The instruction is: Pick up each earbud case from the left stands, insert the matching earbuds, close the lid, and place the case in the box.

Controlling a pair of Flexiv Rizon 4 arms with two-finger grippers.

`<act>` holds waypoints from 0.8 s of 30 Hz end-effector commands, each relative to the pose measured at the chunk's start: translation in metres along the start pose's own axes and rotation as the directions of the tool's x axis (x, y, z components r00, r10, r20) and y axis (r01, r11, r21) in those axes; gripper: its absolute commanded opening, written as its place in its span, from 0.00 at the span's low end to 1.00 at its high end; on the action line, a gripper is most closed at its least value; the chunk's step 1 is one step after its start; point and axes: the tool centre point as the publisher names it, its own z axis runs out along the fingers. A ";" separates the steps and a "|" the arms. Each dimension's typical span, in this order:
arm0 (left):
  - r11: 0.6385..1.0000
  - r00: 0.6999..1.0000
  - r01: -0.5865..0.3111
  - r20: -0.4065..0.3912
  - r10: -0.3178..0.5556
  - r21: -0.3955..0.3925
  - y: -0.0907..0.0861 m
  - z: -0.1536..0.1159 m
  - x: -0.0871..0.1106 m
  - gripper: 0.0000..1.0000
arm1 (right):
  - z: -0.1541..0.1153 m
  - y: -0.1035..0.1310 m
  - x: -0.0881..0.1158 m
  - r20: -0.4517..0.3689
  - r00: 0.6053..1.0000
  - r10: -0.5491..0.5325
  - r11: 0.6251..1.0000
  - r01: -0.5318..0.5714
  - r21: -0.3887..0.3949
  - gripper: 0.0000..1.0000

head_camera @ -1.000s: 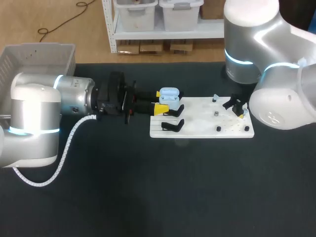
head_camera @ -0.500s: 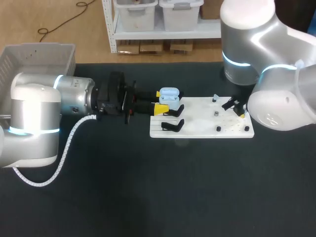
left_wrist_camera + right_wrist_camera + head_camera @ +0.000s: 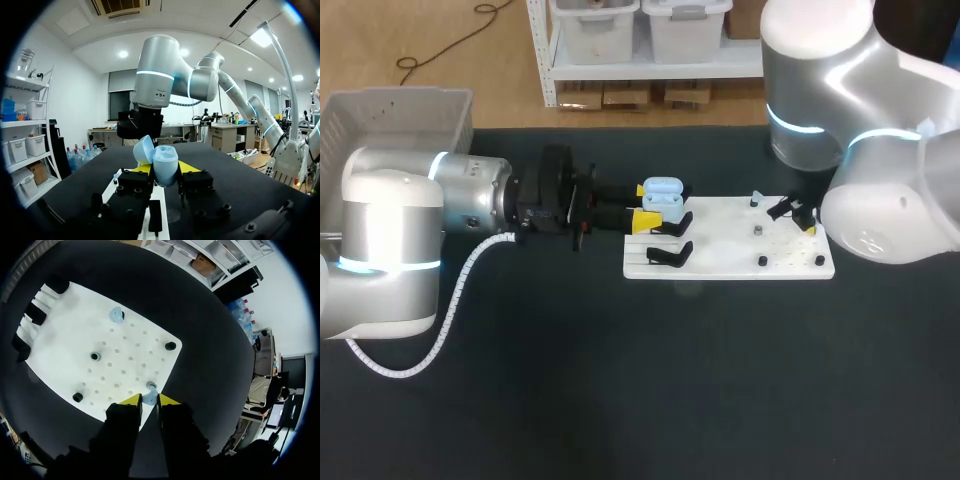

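Note:
A light blue earbud case (image 3: 663,193) with its lid open is held just above the black stands (image 3: 670,240) at the left end of the white board (image 3: 720,262). My left gripper (image 3: 645,205) is shut on it. In the left wrist view the case (image 3: 165,167) sits between the yellow tips of my left gripper (image 3: 165,170), lid tipped back. My right gripper (image 3: 802,215) is at the middle of the board's right end. In the right wrist view a light blue earbud (image 3: 150,398) on the board (image 3: 65,330) is pinched between the tips of my right gripper (image 3: 149,401). A second earbud (image 3: 117,315) lies farther ahead.
A white basket (image 3: 400,115) stands at the table's far left corner. Short black pegs (image 3: 95,356) rise from the board among its holes. Three black stands (image 3: 672,254) sit at the board's left end. Dark table surface lies in front of the board.
The right gripper's fingers have drawn together around the earbud, and the right arm has shifted slightly. The left arm and the case have not moved.

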 end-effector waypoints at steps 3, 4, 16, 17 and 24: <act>1.000 1.000 0.000 0.000 0.000 0.001 0.000 0.000 0.000 0.00 | -0.040 0.008 0.015 0.026 0.999 0.030 1.000 -0.030 0.009 0.00; 1.000 1.000 0.000 0.000 0.000 0.001 0.000 0.000 0.000 0.00 | -0.047 0.009 0.016 0.029 0.999 0.035 0.999 -0.035 0.009 0.00; 1.000 1.000 0.000 0.000 0.000 0.001 0.000 0.000 0.000 0.00 | -0.151 0.041 0.017 -0.060 0.961 0.270 0.958 -0.275 -0.084 0.00; 1.000 1.000 0.000 0.000 0.000 0.001 0.000 0.000 0.000 0.00 | -0.160 0.044 0.017 -0.070 0.955 0.289 0.951 -0.294 -0.091 0.00; 1.000 1.000 0.000 0.000 0.000 0.001 0.000 0.000 0.000 0.00 | -0.200 0.076 0.008 -0.081 0.941 0.330 0.936 -0.337 -0.105 0.00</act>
